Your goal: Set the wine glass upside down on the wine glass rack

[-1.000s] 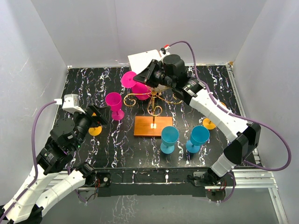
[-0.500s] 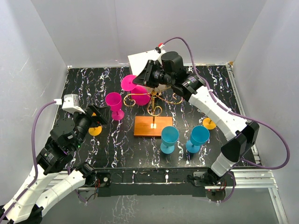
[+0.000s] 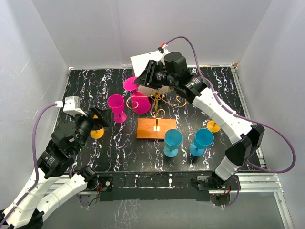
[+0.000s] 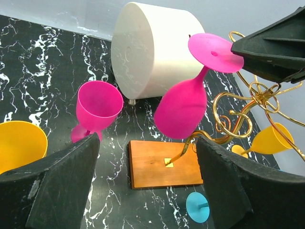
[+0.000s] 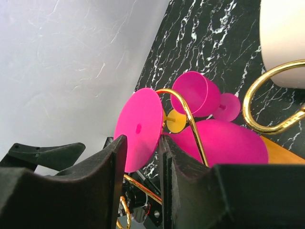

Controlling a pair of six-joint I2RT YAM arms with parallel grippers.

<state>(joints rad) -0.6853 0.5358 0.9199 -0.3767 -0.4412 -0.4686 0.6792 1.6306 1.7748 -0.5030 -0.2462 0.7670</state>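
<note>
Above the black, white-veined marble table (image 3: 119, 148), the left gripper (image 3: 99, 119) gapes wide and empty, while at the gold wire wine glass rack (image 3: 156, 107) on its orange-brown wooden base the opaque magenta wine glass (image 3: 141, 102) tilts bowl-down, its foot seemingly loose between the right gripper's (image 3: 139, 80) opening jaws.

A black table (image 3: 119, 148) veined with white fills the top view, closed in by pale grey walls (image 3: 43, 43). A white round box (image 3: 143, 61) lies at the upper middle, against the back wall; in the left wrist view it (image 4: 147, 47) sits at top centre, flat end toward the camera. Left of centre stands an upright pink glass (image 3: 116, 104). Two blue glasses (image 3: 173, 140) (image 3: 204, 138) stand side by side at lower centre-right. A yellow glass (image 3: 97, 132) sits at the left, partly hidden. Another yellow glass (image 3: 213, 126) at the right appears tipped on its side in the left wrist view (image 4: 269, 140).
</note>
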